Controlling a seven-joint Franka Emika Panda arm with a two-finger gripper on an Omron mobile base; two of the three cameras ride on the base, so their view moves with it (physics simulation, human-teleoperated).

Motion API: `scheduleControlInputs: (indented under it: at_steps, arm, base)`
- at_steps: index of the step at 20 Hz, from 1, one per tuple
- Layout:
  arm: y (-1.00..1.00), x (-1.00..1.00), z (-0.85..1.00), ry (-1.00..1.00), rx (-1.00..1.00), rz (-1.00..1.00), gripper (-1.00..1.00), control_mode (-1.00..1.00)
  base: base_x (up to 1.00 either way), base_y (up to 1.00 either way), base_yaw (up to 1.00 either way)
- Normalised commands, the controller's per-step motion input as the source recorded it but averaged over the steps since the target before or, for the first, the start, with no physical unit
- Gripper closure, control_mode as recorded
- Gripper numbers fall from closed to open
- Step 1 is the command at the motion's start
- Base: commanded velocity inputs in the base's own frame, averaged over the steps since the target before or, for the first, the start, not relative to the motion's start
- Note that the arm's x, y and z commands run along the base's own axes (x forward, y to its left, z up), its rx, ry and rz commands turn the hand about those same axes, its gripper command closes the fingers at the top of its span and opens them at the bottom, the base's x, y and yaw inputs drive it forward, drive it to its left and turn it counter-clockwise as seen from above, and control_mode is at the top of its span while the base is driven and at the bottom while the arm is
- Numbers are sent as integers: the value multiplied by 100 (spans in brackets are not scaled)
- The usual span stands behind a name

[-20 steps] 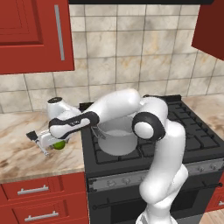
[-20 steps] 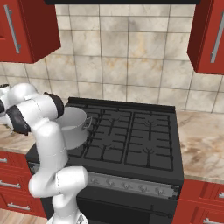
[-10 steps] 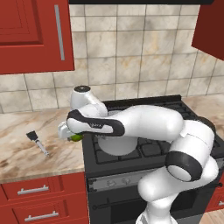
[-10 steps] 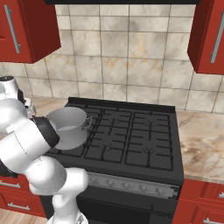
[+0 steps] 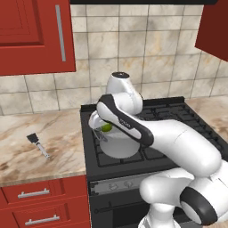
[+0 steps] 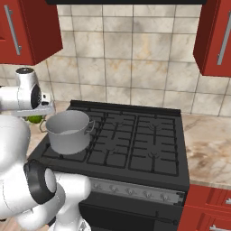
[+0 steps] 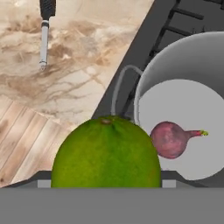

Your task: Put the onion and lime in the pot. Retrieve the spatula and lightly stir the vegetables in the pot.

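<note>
Above the pot's (image 7: 183, 65) rim, the gripper (image 5: 106, 128) holds the lime (image 7: 106, 153) tight. Down inside the pot lies the onion (image 7: 169, 139). Far off, the spatula (image 5: 38, 144) rests on the counter (image 5: 26, 156).

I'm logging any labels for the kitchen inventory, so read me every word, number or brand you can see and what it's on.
None: no text shows on the pot, the lime, the onion, the spatula, the stove or the cabinets.

light: even, bright — soft faint shadows | focus: sharp | glare: none seen
</note>
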Motion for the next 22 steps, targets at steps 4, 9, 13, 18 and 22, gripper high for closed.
scheduleControlInputs:
  at_steps: [4, 9, 13, 18, 22]
  arm:
    - [-73, 69, -6, 10, -7, 0, 100, -100]
    - [-31, 74, -4, 10, -7, 0, 100, -100]
    - [0, 23, 0, 2, 0, 0, 100, -100]
    - [0, 0, -17, 0, -1, 0, 100, -100]
    - [-2, 3, -21, 0, -2, 0, 100, -100]
  base:
    - [0, 0, 0]
    - [0, 0, 0]
    - [0, 0, 0]
    - [0, 0, 0]
    - [0, 0, 0]
